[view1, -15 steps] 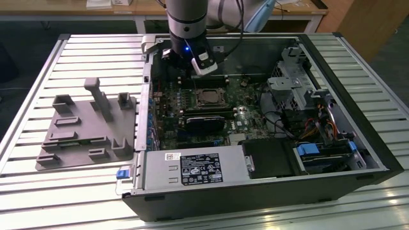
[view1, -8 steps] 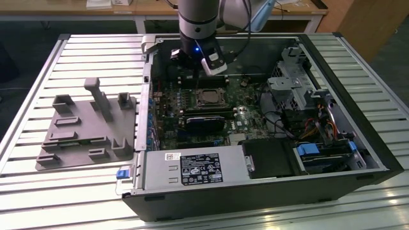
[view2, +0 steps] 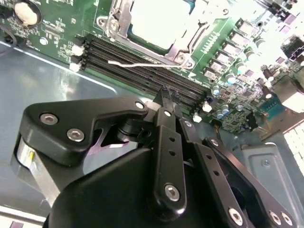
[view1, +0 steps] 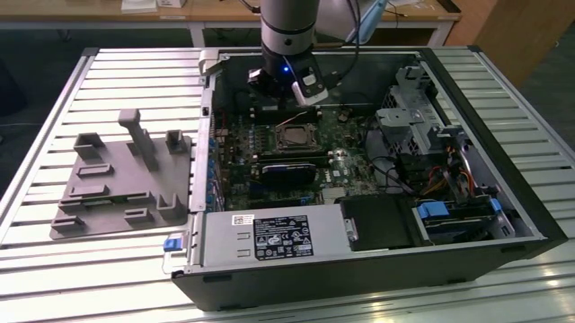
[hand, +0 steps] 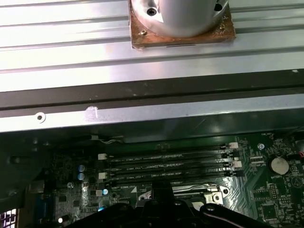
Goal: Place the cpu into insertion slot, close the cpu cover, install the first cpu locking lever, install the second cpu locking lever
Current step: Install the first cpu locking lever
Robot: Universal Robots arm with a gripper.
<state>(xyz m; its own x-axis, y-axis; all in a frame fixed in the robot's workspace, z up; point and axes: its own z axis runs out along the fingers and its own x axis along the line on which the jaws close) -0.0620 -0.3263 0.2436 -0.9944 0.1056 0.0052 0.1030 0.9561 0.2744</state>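
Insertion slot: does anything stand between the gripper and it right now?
A locking lever does. In the second wrist view the gripper hangs above the memory slots that lie beside the insertion slot; the raised lever sticks out between the gripper and the insertion slot. The cpu already sits in the slot.

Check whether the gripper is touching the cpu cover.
Apart. In the second wrist view, a metal locking lever reaches across the memory slots between the gripper and the cpu cover.

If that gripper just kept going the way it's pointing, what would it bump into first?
The gripper would probably hit the long black memory slots first, though depth is unclear.
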